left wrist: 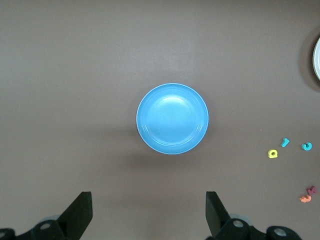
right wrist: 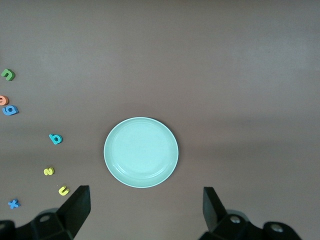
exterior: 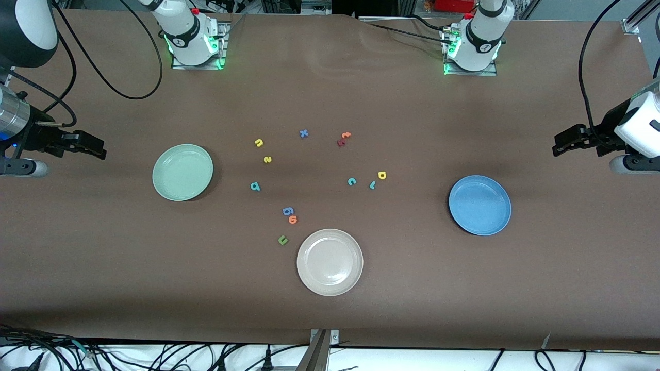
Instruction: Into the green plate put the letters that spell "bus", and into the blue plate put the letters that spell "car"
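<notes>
Both grippers are seen wide open and empty: left gripper (left wrist: 149, 212) near the blue plate (left wrist: 172, 119), right gripper (right wrist: 145, 207) near the green plate (right wrist: 141, 152); finger bases are cut off

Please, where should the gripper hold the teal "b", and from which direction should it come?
The teal "b" lies flat on the table, alone, between the green plate and the other letters. It is probably best taken from straight above, with the fingers closing across its outer edges. It is too low for a sideways approach. The right gripper, open, is nearer.

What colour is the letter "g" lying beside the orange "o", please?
The "g" is blue, next to the orange "o"; clearest in the front view.
</notes>
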`<state>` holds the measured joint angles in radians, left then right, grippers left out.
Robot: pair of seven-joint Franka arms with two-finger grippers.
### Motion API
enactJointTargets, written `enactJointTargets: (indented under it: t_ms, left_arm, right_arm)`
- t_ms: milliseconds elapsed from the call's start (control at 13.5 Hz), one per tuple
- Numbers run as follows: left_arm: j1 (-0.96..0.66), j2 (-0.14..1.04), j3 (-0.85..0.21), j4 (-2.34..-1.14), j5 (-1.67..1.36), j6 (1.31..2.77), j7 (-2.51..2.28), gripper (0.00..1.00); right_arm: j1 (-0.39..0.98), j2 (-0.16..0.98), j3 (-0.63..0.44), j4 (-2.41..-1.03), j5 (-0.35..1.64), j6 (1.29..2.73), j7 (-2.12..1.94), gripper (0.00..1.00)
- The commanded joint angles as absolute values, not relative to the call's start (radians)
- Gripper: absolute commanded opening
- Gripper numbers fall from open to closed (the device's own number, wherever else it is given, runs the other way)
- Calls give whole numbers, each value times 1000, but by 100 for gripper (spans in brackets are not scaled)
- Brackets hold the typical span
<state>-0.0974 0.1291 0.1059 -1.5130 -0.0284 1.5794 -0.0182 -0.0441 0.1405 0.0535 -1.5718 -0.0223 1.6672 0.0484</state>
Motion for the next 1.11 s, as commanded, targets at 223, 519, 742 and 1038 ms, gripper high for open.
enactJointTargets:
  t_ms: [223,519,742,1038]
  left_arm:
    - [-110,120,106,-1508,-15,1569,-26,100]
    - [-117,132,107,-1499,-6,1569,-17,100]
    - [-117,132,107,-1499,-17,1571,-20,100]
    - [-121,132,104,-1497,-17,1571,-27,100]
  right_arm:
    - [-38,153,52,-1543,-25,1646,55,99]
    - [-38,153,52,-1543,-25,1646,55,99]
    - [-38,153,52,-1543,-25,1646,55,99]
    - [-38,153,52,-1543,-26,1646,55,99]
